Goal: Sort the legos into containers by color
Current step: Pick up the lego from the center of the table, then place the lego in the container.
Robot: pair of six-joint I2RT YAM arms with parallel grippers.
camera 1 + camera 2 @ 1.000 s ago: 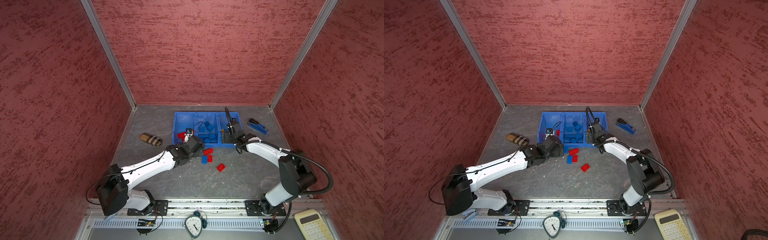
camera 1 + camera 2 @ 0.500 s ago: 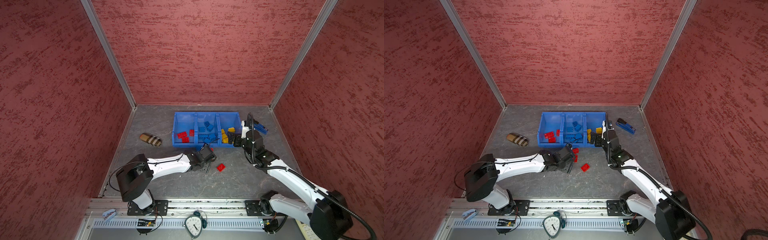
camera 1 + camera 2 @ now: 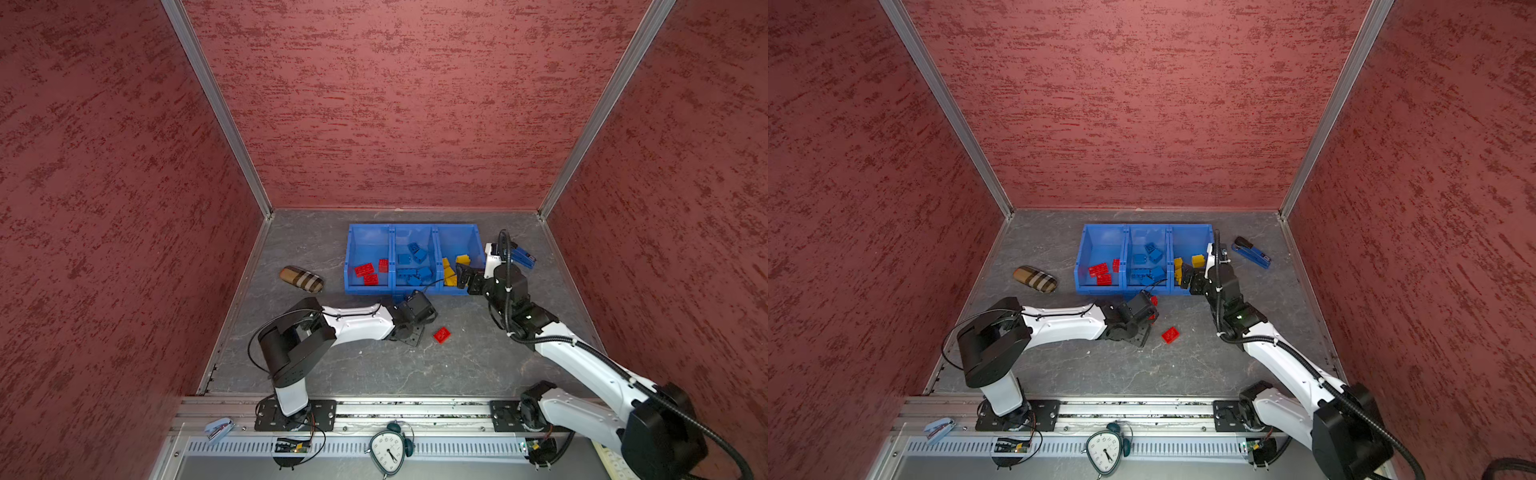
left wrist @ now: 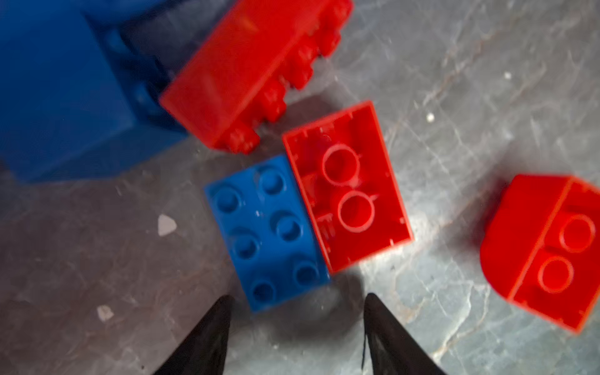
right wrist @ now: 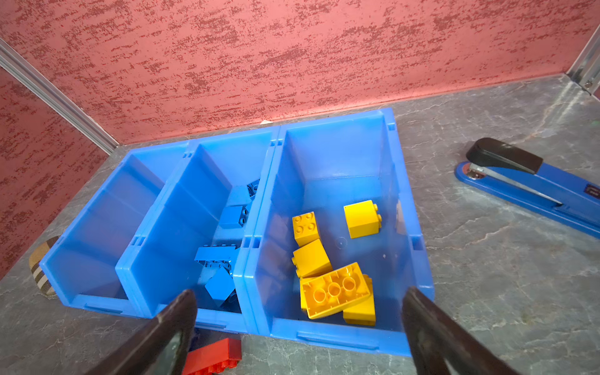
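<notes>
The containers (image 3: 411, 227) (image 3: 1148, 227) (image 5: 324, 337) are three joined blue bins. In both top views red legos (image 3: 368, 270) lie in the left bin, blue legos (image 3: 413, 266) (image 5: 220, 256) in the middle and yellow legos (image 3: 453, 266) (image 5: 334, 289) in the right. My left gripper (image 4: 297, 302) (image 3: 410, 334) is open and empty, low over the table, just short of a blue brick (image 4: 266, 233). That brick touches an upturned red brick (image 4: 347, 188). A long red brick (image 4: 250, 71) (image 5: 214, 357) and a rounded red brick (image 4: 545, 250) (image 3: 441, 334) (image 3: 1170, 334) lie nearby. My right gripper (image 5: 298, 293) (image 3: 464, 277) hangs open by the yellow bin's front.
A blue-black stapler (image 3: 521, 257) (image 3: 1252, 252) (image 5: 526, 191) lies right of the bins. A plaid case (image 3: 301, 279) (image 3: 1035, 279) lies to their left. Red walls close in three sides. A clock (image 3: 388, 451) sits on the front rail.
My left gripper has come from over the red bin down to the loose bricks in front, its jaws narrower. My right gripper has risen at the bins' front right corner.
</notes>
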